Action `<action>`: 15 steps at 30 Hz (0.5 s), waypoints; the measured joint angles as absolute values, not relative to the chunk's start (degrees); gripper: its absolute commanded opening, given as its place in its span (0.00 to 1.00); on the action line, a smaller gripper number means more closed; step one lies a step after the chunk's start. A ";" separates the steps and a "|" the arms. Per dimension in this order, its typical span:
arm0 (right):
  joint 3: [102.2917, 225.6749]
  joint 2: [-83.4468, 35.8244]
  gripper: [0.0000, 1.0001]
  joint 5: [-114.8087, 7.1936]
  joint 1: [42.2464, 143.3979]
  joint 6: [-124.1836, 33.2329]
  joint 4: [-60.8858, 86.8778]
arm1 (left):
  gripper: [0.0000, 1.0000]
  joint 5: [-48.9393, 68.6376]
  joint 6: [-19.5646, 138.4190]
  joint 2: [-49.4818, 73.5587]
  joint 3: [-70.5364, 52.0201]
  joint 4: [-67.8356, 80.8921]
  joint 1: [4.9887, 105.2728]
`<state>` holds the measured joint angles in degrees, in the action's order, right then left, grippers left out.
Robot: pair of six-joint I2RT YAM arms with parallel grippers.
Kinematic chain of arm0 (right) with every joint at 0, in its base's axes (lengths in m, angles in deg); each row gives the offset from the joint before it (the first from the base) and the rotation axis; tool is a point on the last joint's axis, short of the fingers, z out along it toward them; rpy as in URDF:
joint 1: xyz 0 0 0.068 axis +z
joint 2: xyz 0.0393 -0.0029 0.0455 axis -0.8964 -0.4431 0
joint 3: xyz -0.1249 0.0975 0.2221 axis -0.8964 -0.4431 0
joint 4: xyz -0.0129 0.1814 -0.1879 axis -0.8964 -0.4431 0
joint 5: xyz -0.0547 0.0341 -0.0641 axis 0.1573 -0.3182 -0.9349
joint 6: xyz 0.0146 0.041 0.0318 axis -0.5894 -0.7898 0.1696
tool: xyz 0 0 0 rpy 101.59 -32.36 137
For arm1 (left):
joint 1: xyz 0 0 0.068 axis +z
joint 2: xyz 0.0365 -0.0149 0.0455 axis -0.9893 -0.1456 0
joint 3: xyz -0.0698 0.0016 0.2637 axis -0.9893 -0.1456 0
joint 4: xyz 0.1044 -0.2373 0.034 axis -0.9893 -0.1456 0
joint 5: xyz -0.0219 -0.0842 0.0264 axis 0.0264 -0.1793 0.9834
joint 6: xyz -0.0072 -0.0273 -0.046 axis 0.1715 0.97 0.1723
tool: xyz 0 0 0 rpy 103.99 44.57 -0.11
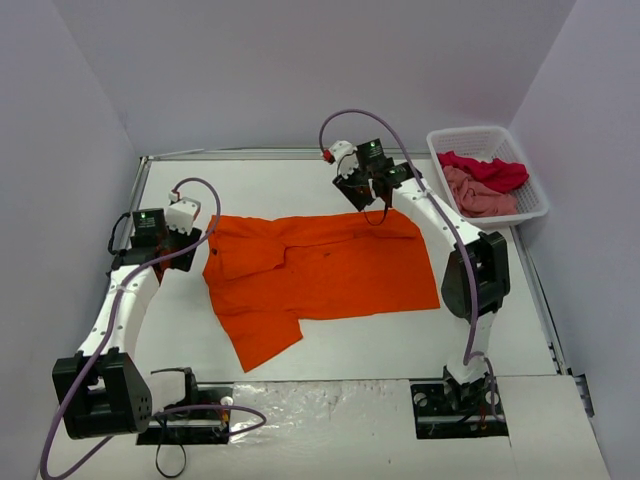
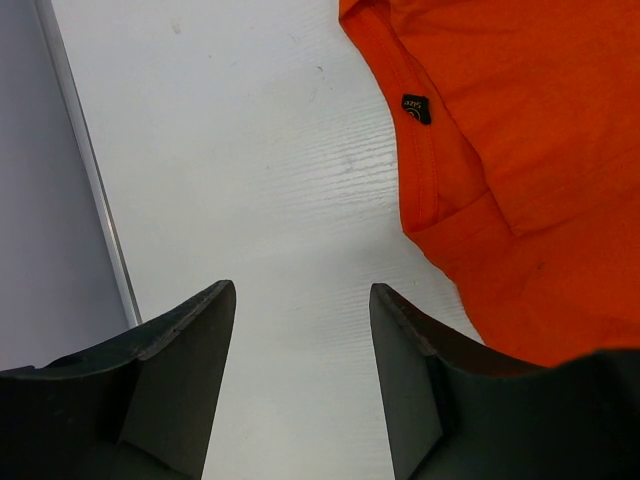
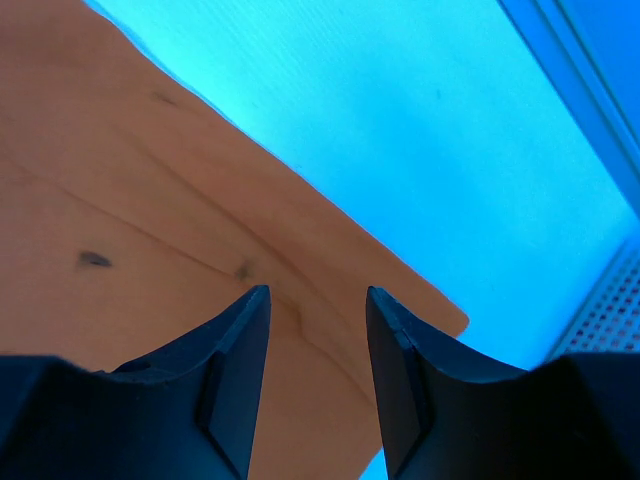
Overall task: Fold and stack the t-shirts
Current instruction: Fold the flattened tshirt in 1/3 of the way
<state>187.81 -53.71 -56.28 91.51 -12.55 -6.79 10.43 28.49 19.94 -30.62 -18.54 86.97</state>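
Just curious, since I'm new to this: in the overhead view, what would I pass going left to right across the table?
Left claw → orange t-shirt → white basket.

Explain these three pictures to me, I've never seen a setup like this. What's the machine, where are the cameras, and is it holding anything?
These are two robot arms bolted to a white table. The wide picture comes from a camera above and behind them. The other two pictures come from a camera on each wrist, looking out past that arm's own dark fingers.

An orange t-shirt lies spread on the table. At the far right, a white basket holds a red shirt and a pink shirt.

The left gripper is open over bare table beside the orange shirt's collar. The right gripper is open above that shirt's far edge. Neither holds anything. The right wrist picture's colours look off: the table shows blue.
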 measured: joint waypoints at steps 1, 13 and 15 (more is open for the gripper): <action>187.02 -53.71 0.39 -56.65 90.35 -12.75 -6.90 | 0.55 10.43 28.49 19.94 -30.62 -18.54 86.91; 183.09 -54.32 0.32 -58.12 83.95 -13.12 -7.21 | 0.55 10.45 28.62 19.94 -30.62 -18.51 85.84; 182.67 -54.74 0.30 -57.96 83.68 -13.14 -7.21 | 0.55 10.45 28.65 19.94 -30.62 -18.51 85.79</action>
<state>182.67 -54.74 -57.96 83.68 -13.14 -7.21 10.45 28.65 19.94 -30.62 -18.51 85.79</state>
